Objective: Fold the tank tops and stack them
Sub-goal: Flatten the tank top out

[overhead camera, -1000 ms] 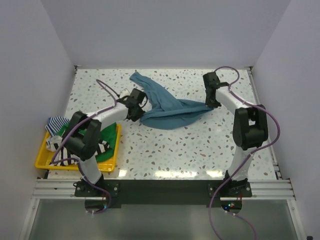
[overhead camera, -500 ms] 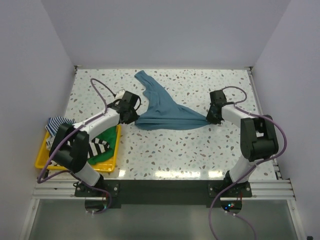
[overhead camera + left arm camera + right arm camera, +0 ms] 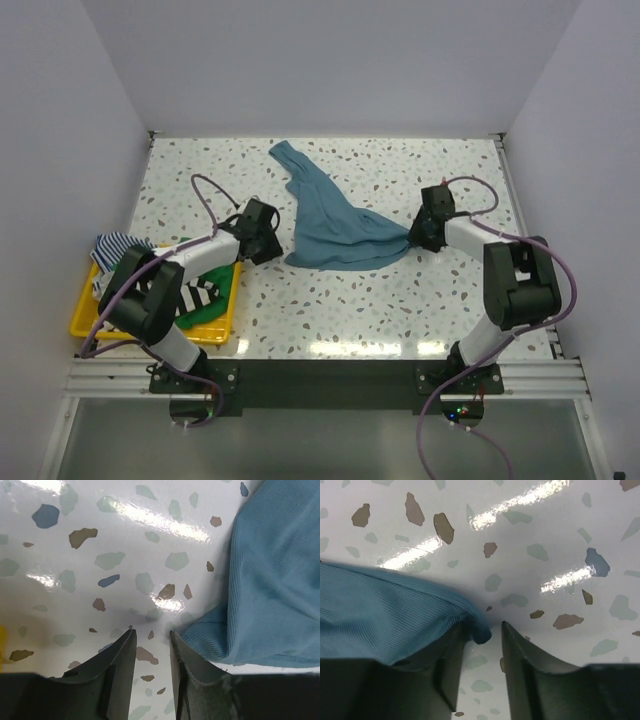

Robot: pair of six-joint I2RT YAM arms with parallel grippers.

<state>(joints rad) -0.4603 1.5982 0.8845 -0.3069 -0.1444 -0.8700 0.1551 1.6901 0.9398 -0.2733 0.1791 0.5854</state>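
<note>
A teal-blue tank top (image 3: pixel 335 225) lies crumpled on the speckled table, one strap end reaching toward the back. My left gripper (image 3: pixel 274 243) sits low at the cloth's left edge. In the left wrist view this gripper (image 3: pixel 150 639) is open with only bare table between the fingers, and the teal cloth (image 3: pixel 270 580) lies just outside the right finger. My right gripper (image 3: pixel 411 239) is at the cloth's right tip. Its jaws (image 3: pixel 482 629) stand open, and a corner of the teal cloth (image 3: pixel 380 620) rests loosely against the left finger (image 3: pixel 455 645).
A yellow tray (image 3: pixel 84 322) at the left near edge holds a black-and-white striped top (image 3: pixel 200 290), a green top (image 3: pixel 215 311) and a thin blue-striped top (image 3: pixel 114 245) hanging over its rim. White walls close in the table at the left, back and right.
Both grippers have opened and let go of the teal top. It was stretched taut between them and now lies slack on the table. Both grippers have sunk toward the table.
</note>
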